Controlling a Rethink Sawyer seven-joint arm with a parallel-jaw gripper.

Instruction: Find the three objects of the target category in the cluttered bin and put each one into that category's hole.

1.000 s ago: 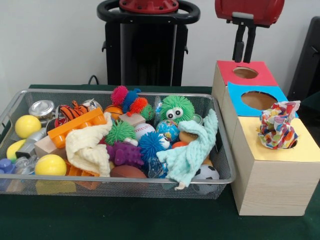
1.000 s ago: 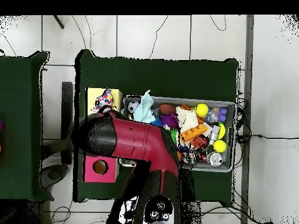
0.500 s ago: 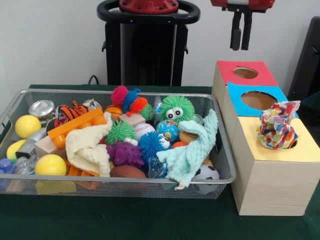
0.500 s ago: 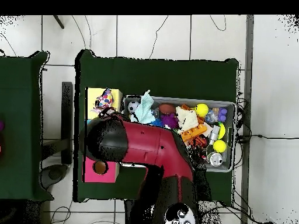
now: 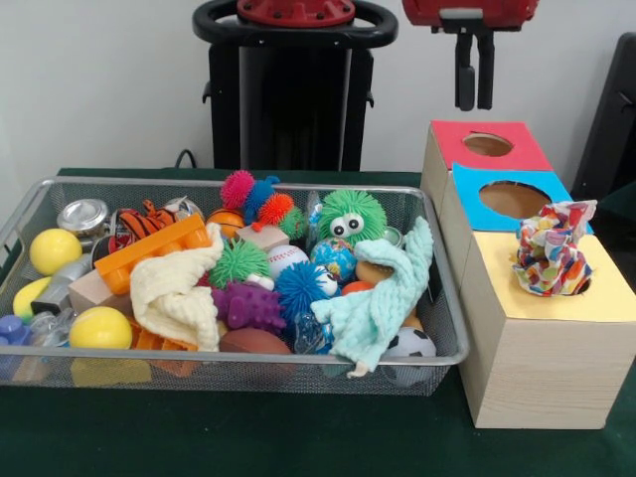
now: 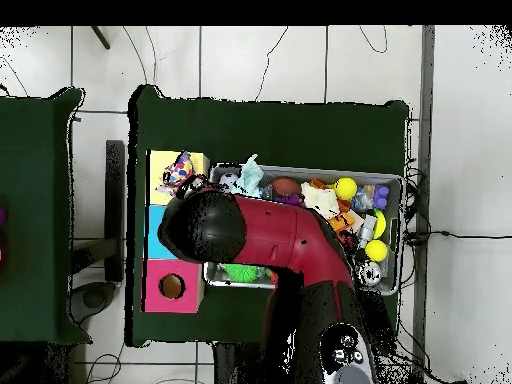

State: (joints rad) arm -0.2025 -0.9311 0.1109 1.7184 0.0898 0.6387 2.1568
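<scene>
Multicoloured cloth (image 5: 550,250) bunched upright in yellow box's hole (image 5: 581,286); gripper (image 5: 472,78) at 12 o'clock above, fingers nearly together, empty.

Plain white wall (image 5: 99,89) behind. Desk (image 6: 270,125) w/ dark green cloth. Pale tiled floor (image 6: 260,60), thin cables (image 6: 285,45) trailing. 2nd green desk (image 6: 35,200) alongside.

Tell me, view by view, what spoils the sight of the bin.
Front view: lighting is even and nothing covers the wire bin; its mesh veils the lowest toys. Overhead view: the red and black arm hides the bin's left and near part.
</scene>
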